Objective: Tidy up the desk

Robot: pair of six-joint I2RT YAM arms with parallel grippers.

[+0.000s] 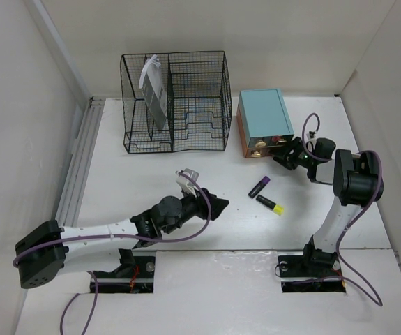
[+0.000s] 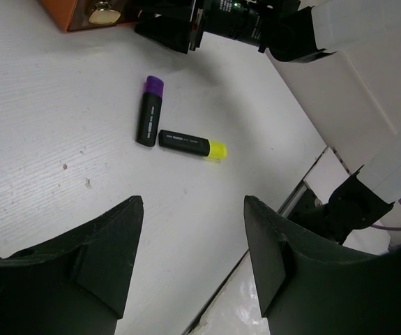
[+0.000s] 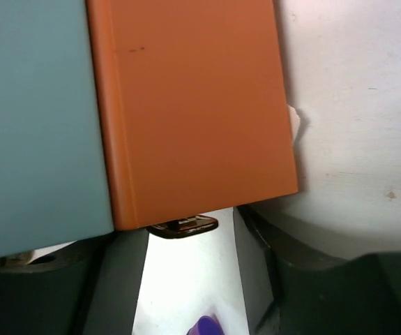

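**A:** How is the desk [image 1: 137, 167] laid out?

**B:** It's a white top. The drawer box [image 1: 263, 115] sits at the far side, and a wire rack [image 1: 176, 105] stands just left of it. On the open surface in front of the box lie a purple-capped marker [image 1: 259, 186] and a yellow-capped marker [image 1: 270, 204]. The purple one is nearer the box. They are close together, but I cannot tell whether they touch.

**A:** And the grippers?

**B:** The right gripper [image 1: 286, 157] is up against the box's orange front. Its jaws are spread on either side of a brass knob [image 3: 183, 225]. A gap shows on one side, so it is not clamped. The left gripper [image 1: 217, 204] hovers in front of the box and to its left, beside the markers. Its jaws are wide apart with nothing between them.

**A:** What could go wrong?

**B:** The knob is small and rounded, so if the jaws close off-centre they could slip off it. The box appears to stand free. An angled pull might drag the whole box toward the markers instead of opening the drawer. The markers also lie between the two grippers, close to the right arm. If the left reaches in while the right backs away from the box, they could collide. The markers look rounded too, so a glancing fingertip would likely roll one away.
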